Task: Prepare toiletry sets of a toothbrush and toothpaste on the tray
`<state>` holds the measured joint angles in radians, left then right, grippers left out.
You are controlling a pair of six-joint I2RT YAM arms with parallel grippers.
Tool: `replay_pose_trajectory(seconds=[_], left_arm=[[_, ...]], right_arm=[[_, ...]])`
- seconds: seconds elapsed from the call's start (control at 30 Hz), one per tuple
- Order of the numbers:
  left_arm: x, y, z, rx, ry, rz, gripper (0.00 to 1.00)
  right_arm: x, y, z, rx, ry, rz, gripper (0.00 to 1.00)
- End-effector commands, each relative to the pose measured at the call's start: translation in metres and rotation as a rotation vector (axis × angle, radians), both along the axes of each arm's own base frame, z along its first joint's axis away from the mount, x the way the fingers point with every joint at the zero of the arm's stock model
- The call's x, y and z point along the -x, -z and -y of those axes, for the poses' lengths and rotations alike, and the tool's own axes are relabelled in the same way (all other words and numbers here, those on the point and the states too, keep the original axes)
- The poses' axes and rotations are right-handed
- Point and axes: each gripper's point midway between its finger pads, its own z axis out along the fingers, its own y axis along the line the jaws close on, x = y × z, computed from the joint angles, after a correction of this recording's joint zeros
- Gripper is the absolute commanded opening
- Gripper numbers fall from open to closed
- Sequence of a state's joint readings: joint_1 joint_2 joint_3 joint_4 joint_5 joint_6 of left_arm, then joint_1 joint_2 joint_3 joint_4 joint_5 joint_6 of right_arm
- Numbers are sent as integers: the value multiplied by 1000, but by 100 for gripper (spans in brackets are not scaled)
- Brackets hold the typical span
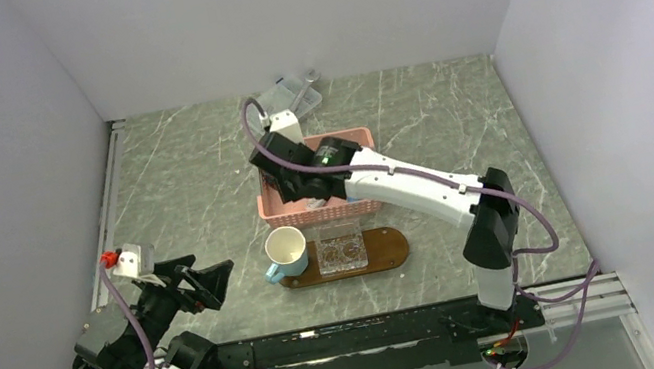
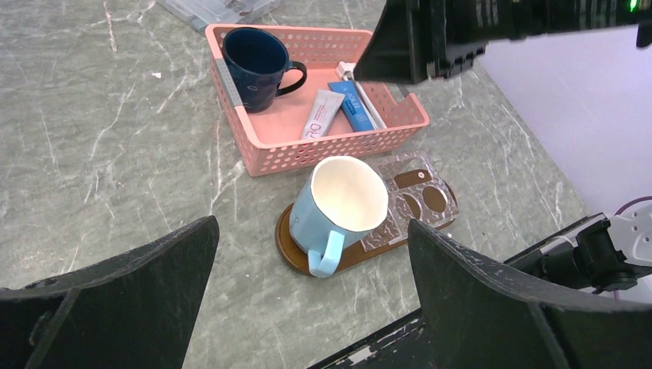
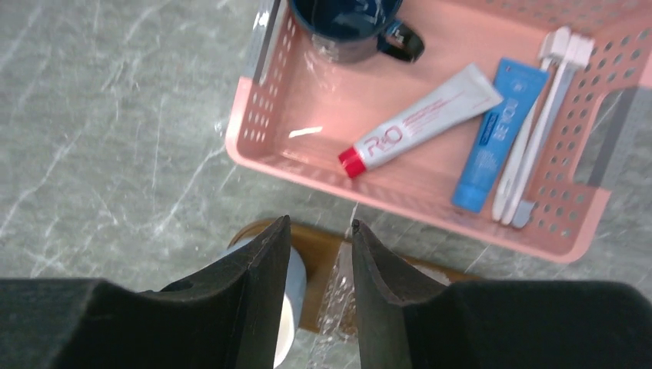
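- Top view: pink basket (image 1: 348, 209) mid-table, taken as reference. The tray (image 1: 391, 249) lies just in front of the basket, long side parallel to it.
- Light blue mug (image 1: 286, 251) stands on the tray's left end; clear box (image 1: 341, 248) sits on the tray's middle, beside the mug.
- Right gripper (image 1: 293, 188) hangs over the basket's left half. Left gripper (image 1: 217, 285) is well apart from the basket, to its front-left, released with the jaws wide.
- Left wrist view: own fingers (image 2: 138, 292) spread wide, nothing between them.
- Inside the basket: dark blue mug (image 2: 257, 61) in the far-left corner. The toothpaste is a white tube (image 2: 323, 114) and a blue tube (image 2: 356, 106) lying side by side on the floor. White toothbrushes (image 2: 345, 71) lie along the right wall, beside the blue tube.
- No tube or brush is on the tray.
- Right wrist view: own fingers (image 3: 257, 284) parted by a narrow gap, nothing seen pinched. Through the gap the tray shows, in front of the basket, with a clear blur over it; cannot tell what it is.
- White tube has a red cap, pointing to the basket's front wall.
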<state>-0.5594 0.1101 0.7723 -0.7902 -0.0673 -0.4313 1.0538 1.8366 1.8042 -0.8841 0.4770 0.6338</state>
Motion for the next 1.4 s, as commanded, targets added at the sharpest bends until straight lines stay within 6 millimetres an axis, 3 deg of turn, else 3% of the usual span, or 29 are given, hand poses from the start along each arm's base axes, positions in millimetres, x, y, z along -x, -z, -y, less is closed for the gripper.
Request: replay_pose_trajectory(seconds=[0.0,0.23,0.57,0.93,1.37], left_arm=[[-4,-5,2,9,-2,7,99],[-6,-4,3,1,-7,-1,99],[-7,-3,2,-2,-11,-5,99],[-7,-4,3,-2,-7,2,99],[-8,-3,3,-7,-5,-3,99]], right_arm=[[-32,-31,-8,-29,-80,89,38],[-71,-23,-11,26,-189,121,40],[-99,3,-33,90,-395,129,40],[-109,22,-60,100,-565,123,41],[-123,59,-63,128,-604,80,42]])
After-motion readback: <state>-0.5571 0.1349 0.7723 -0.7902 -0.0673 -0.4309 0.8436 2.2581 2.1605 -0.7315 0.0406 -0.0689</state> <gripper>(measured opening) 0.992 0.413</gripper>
